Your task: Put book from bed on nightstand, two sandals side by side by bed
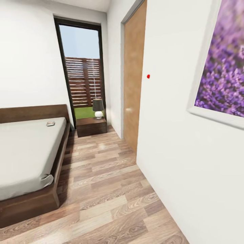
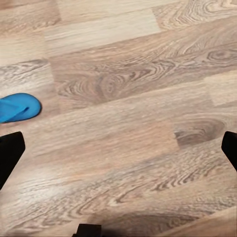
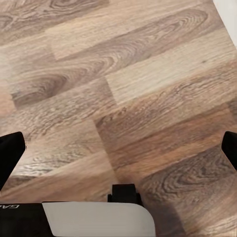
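The bed (image 1: 30, 152) with its pale mattress and dark wooden frame lies at the left of the head view. A small thin book (image 1: 50, 123) rests on the mattress near the headboard. A dark-brown nightstand (image 1: 91, 126) carrying a black-shaded lamp (image 1: 98, 108) stands beside the bed under the tall window. In the left wrist view, part of one blue sandal (image 2: 17, 107) lies flat on the wood floor, away from my left gripper (image 2: 118, 148), whose fingers stand far apart, open and empty. My right gripper (image 3: 118, 148) hangs open over bare floor.
A wood-plank aisle (image 1: 101, 176) runs between the bed and the white right-hand wall. A wooden door (image 1: 134, 78) is set in that wall, and a framed purple flower picture (image 1: 223, 61) hangs nearer to me. The black-framed window (image 1: 81, 67) shows fence and lawn.
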